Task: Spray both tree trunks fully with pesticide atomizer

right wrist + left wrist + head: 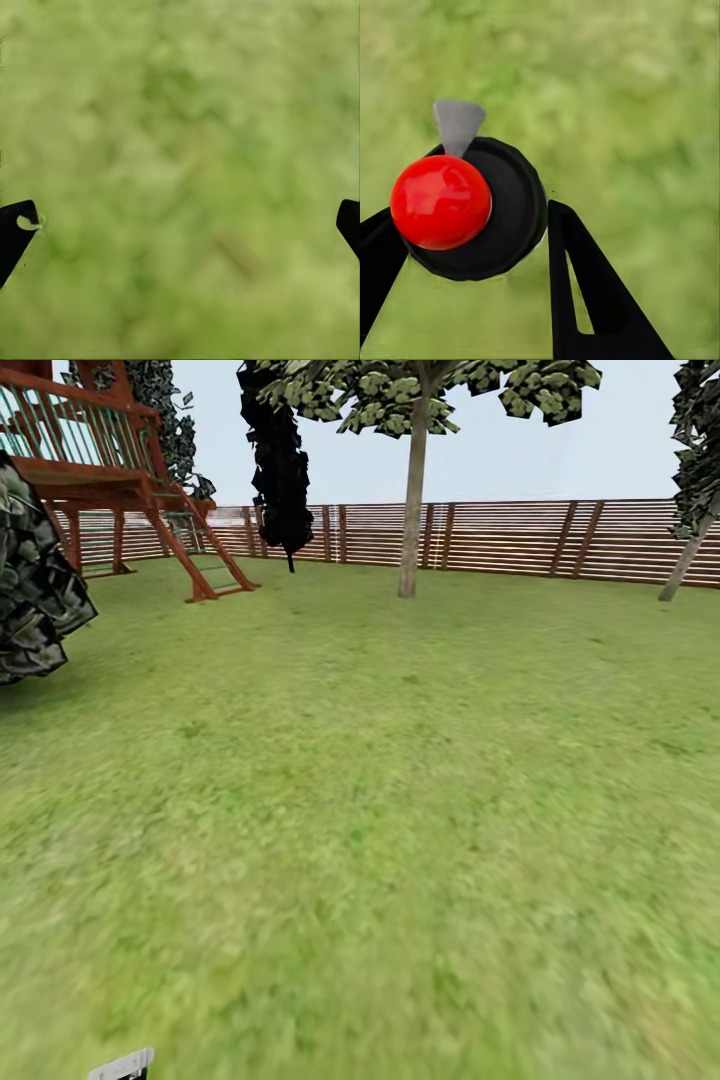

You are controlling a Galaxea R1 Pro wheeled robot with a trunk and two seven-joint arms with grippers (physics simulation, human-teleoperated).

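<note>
Over blurred grass (645, 90), the left gripper (472, 225) points down with its two black fingers (585, 285) closed on the spray bottle (502, 217), whose round dark body and red knob (440, 201) sit between them, a grey nozzle (457, 124) jutting past the rim. The right gripper (180, 225) hangs over lawn with its finger tips (15, 229) spread wide, nothing between them. Ahead, a pale-trunked tree (412, 500) stands before the slatted fence (500, 538), a second leaning trunk (688, 555) at the right, a wooden play tower (100, 470) at the left.
</note>
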